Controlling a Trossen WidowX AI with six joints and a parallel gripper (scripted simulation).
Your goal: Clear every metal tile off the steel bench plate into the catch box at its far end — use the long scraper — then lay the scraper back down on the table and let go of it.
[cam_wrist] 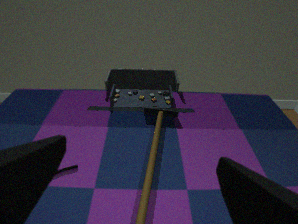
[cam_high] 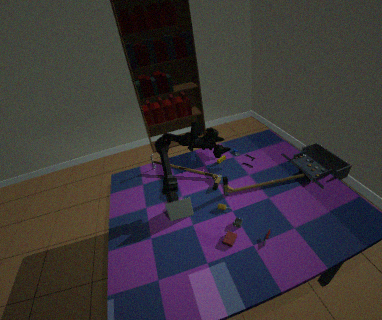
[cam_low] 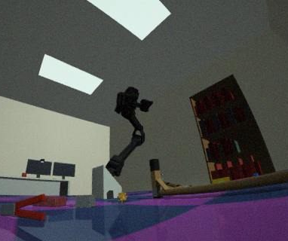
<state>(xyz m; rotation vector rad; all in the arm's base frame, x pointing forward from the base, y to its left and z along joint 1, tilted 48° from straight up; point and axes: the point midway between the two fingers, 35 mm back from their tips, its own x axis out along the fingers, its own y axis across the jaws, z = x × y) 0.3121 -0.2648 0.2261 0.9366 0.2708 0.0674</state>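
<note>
My gripper (cam_high: 225, 151) (cam_low: 148, 106) (cam_wrist: 142, 149) is open and empty, raised above the table. The long scraper (cam_high: 268, 184) (cam_low: 228, 184) (cam_wrist: 150, 175) lies on the table; its wooden handle runs away from me in the wrist view, between and below the fingers. Its upright dark-topped grip (cam_high: 225, 186) (cam_low: 155, 178) stands at the near end. Its wide dark blade is at the near edge of the steel bench plate (cam_high: 302, 161) (cam_wrist: 131, 104). Several small grey and yellow-orange tiles (cam_wrist: 142, 97) lie on the plate. The dark catch box (cam_high: 335, 163) (cam_wrist: 142, 80) is at the plate's far end; its inside is unclear.
A shorter wooden tool (cam_high: 193, 170) lies near the arm's base. A pale panel (cam_high: 180, 209) (cam_low: 99, 181), a yellow gear (cam_high: 222, 206) (cam_low: 122, 196), a red block (cam_high: 229, 239) (cam_low: 55, 202) and a grey cube (cam_high: 237, 222) (cam_low: 85, 201) are on the table. A dark bar (cam_wrist: 68, 170) lies left of the handle.
</note>
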